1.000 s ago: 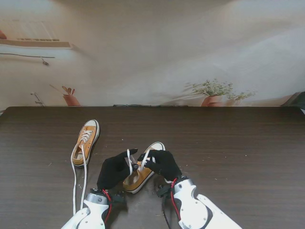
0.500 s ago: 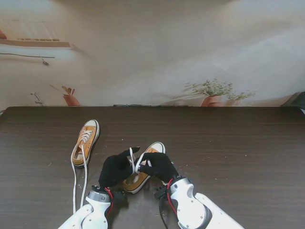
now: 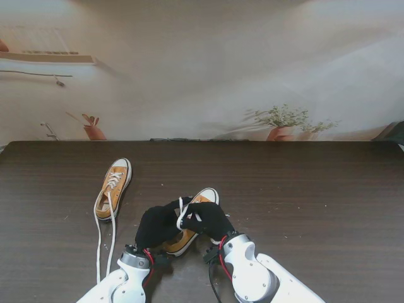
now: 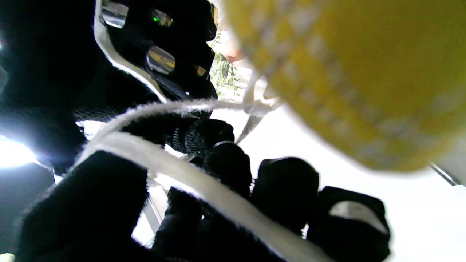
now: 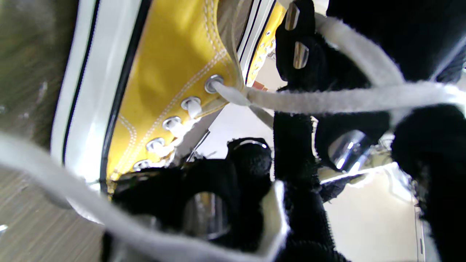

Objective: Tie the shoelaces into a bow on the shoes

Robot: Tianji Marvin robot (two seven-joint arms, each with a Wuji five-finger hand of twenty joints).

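Stand view shows left hand and right hand, each closed on the near sneaker's laces, mid-knot, with no bow formed and the far sneaker untied.

The worktop is dark, matt wood grain. The near shoe is yellow stitched canvas with metal eyelets and a glossy white rubber sole. Its lace is fuzzy white cloth. Both hands wear black knit fabric.
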